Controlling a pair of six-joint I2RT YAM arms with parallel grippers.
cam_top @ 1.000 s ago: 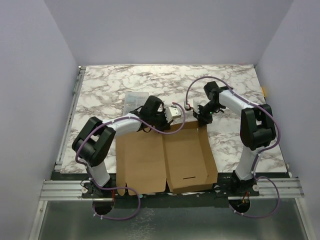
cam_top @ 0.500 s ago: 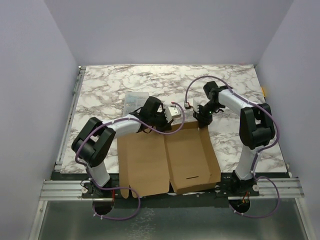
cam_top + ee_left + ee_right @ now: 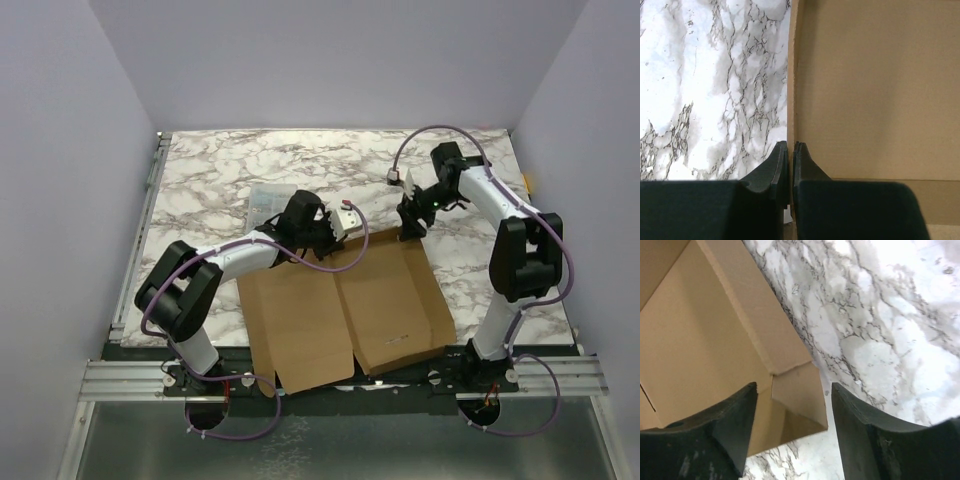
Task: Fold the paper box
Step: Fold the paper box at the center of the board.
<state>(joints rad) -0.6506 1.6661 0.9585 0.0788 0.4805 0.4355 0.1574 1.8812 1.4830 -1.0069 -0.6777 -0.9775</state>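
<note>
The marble table (image 3: 220, 170) is the largest thing, and the paper box (image 3: 340, 310) lies on its near half, about at the middle of its width, with the near end hanging a little over the table's near edge. The box is plain brown cardboard, opened out, in two wide panels side by side with a crease between them. The left panel lies flat and has tabs cut at its near end. The right panel has a short slit near its near end and low walls folded up, and at its far right corner a small flap stands. A small clear plastic case (image 3: 270, 200) lies on the table left of its centre, farther back than the box. The left gripper (image 3: 790, 147) is at the far edge of the box, and its fingers are pressed together on the thin upright cardboard wall. The right gripper (image 3: 793, 386) hangs over the far right corner flap with its fingers wide apart and grips nothing.
</note>
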